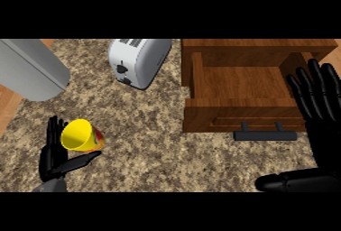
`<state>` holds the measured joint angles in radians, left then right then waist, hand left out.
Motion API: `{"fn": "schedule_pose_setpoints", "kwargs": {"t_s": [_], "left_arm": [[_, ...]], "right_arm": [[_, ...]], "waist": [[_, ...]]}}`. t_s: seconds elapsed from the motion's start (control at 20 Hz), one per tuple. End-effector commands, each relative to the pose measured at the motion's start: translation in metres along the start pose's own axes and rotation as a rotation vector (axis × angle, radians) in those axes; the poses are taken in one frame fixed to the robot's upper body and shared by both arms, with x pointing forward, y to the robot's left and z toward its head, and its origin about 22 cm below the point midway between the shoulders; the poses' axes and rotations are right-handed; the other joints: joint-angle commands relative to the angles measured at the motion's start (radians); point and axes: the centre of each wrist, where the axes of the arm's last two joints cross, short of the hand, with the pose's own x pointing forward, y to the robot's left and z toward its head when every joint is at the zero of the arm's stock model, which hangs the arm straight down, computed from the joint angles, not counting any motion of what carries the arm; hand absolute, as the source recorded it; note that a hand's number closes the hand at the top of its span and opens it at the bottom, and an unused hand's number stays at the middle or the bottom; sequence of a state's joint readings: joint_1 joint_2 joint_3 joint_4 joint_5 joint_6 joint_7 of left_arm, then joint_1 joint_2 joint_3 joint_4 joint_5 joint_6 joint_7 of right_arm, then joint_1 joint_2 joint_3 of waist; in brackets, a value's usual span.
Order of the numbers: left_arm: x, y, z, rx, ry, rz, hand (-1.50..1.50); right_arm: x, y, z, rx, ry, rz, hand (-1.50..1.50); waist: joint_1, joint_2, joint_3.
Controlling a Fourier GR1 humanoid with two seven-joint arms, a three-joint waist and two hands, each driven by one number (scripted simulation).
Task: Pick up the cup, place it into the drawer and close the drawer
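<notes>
Upright cup [81, 136], mouth facing up

A yellow cup [81, 136] with red markings is held upright in the left hand [54, 155], whose fingers and thumb are stretched out beside it, low at the left of the speckled desk [160, 149]. The right hand [320, 108] is seen with straight fingers over the right side of the open wooden drawer [240, 85], whose dark handle [265, 134] faces the viewer. A white toaster [136, 61] is placed left of the drawer.
</notes>
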<state>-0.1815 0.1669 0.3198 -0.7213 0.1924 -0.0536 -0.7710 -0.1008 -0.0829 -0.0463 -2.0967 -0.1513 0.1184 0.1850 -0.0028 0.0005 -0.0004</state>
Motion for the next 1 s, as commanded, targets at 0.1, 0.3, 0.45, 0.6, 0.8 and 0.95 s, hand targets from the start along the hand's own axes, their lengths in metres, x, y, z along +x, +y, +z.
{"fn": "schedule_pose_setpoints", "kwargs": {"t_s": [0.1, 0.3, 0.45, 0.6, 0.8, 0.95], "left_arm": [[-0.013, 0.000, 0.008, -0.019, -0.010, 0.032, -1.50], [-0.007, -0.025, -0.010, -0.020, -0.010, 0.075, -1.50], [-0.009, 0.001, -0.007, -0.017, -0.013, 0.081, -1.50], [-0.014, -0.016, -0.011, -0.020, 0.018, 0.123, -1.50], [-0.016, -0.014, -0.021, -0.041, -0.011, 0.180, -1.50], [-0.020, -0.014, -0.009, -0.090, 0.015, 0.266, -1.50]], "right_arm": [[0.016, -0.002, 0.002, 0.008, 0.021, 0.016, -1.50], [0.006, 0.016, -0.014, -0.016, -0.010, 0.007, -1.50], [0.014, -0.003, 0.003, 0.009, 0.009, -0.010, -1.50], [0.005, -0.001, -0.005, 0.002, -0.013, -0.004, -1.50], [-0.011, 0.007, -0.002, 0.030, 0.014, -0.002, -1.50], [0.005, -0.014, -0.013, 0.004, 0.003, -0.001, -1.50]], "waist": [[-0.001, 0.000, 0.000], [0.001, 0.000, 0.000], [-0.001, 0.000, 0.000], [-0.002, 0.000, 0.000], [-0.008, 0.003, -0.001], [-0.003, 0.001, 0.000]]}}
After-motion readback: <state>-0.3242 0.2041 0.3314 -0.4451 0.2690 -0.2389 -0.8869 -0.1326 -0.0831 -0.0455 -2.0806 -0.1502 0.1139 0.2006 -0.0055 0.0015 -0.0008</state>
